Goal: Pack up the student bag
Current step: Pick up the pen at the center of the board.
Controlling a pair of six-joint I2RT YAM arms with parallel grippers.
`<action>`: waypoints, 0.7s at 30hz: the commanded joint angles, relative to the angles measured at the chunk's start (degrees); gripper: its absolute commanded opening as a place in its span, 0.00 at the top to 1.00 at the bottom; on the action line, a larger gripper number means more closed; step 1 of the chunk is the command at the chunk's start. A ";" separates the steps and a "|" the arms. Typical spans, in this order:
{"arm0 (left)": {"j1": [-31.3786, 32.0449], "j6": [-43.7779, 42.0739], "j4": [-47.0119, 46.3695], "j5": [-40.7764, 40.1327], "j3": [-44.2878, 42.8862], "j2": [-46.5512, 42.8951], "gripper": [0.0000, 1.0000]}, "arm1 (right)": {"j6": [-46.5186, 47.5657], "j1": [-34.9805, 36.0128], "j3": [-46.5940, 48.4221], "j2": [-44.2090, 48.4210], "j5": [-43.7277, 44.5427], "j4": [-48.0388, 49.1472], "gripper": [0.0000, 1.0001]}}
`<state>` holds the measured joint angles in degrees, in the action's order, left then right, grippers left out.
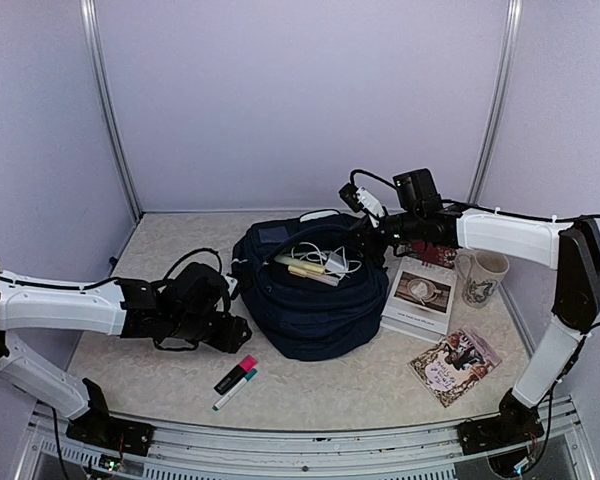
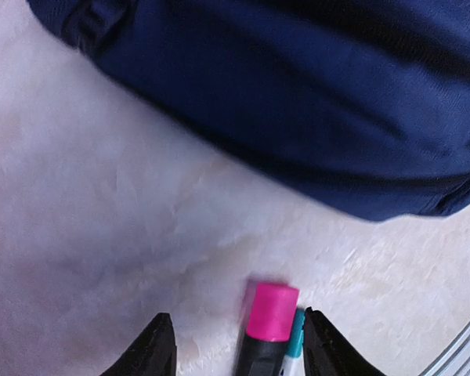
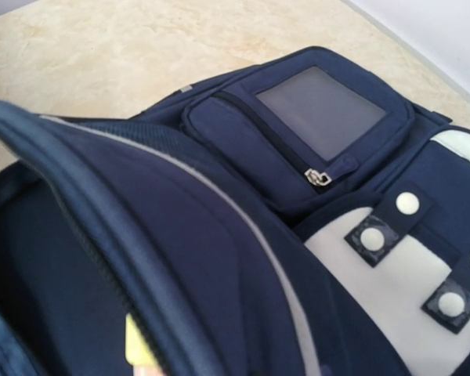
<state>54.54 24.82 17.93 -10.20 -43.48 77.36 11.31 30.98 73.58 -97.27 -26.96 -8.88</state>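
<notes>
left gripper (image 2: pixel 239 329) hanging spread over pink marker (image 2: pixel 270 312), teal pen (image 2: pixel 297 338) crowding it, right gripper (image 1: pixel 368 228) sitting closed at student bag's (image 1: pixel 315 310) 2 o'clock, fingertips hidden

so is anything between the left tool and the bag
Only the pink-capped marker and the teal pen beside it, lying on the table right at the left tool. Beyond them, bare table runs up to the bag.
</notes>
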 commanded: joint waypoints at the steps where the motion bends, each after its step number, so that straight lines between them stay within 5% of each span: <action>1: 3.07 13.24 5.62 2.88 2.81 -0.82 0.48 | 0.29 -0.31 3.05 -0.25 -0.81 1.57 1.00; 7: 5.79 11.09 7.56 1.45 2.71 4.00 0.49 | 0.33 -0.31 2.68 -0.35 -0.66 1.51 1.00; 11: 6.72 9.84 7.42 1.23 1.14 8.36 0.64 | 0.44 -0.31 2.33 0.01 -0.61 1.22 1.00; 21: 7.33 8.60 7.35 1.62 1.90 9.28 0.56 | 1.00 -0.31 1.82 0.32 -0.63 1.25 1.00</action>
<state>61.47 34.24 24.71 -8.95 -41.71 85.91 12.40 30.98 74.22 -97.71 -26.94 -10.04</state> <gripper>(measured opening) 0.411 0.032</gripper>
